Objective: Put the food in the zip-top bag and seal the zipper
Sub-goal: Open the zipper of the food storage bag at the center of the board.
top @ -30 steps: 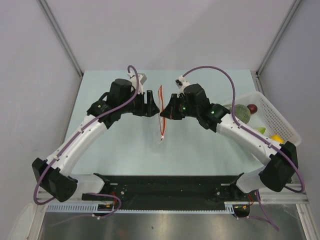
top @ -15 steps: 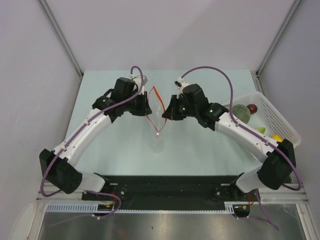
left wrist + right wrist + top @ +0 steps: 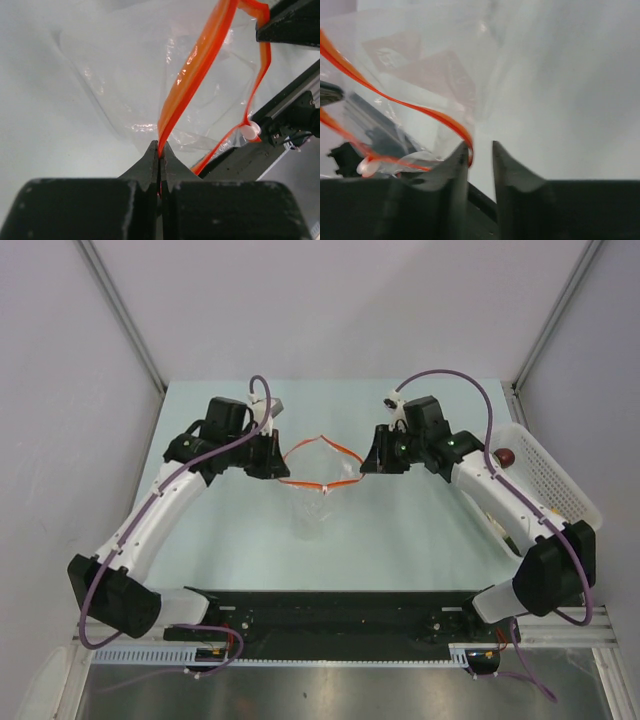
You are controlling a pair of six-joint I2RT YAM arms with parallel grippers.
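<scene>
zip-top bag (image 3: 312, 502) held between both arms, mouth spread open. middle of one zipper (image 3: 200, 65) side pinched in left gripper (image 3: 159, 150), fingers fully closed on it. right gripper (image 3: 480, 150) fingers narrowly apart, strip at one inner face; real grip cannot be told. mouth best held wide, tension even, no tugging. food seen only as dark red piece (image 3: 507, 454) in basket (image 3: 565, 495), well apart.

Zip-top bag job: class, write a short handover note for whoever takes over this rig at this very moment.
Left gripper: jaws shut on the zipper.
Right gripper: gap between jaws, zipper against one finger; grip unclear.
Zip-top bag between the arms, mouth spread open, empty.
Food: dark red piece in the white basket; rest hidden by the right arm.
Done: mouth opened. Left: load food, seal.
</scene>
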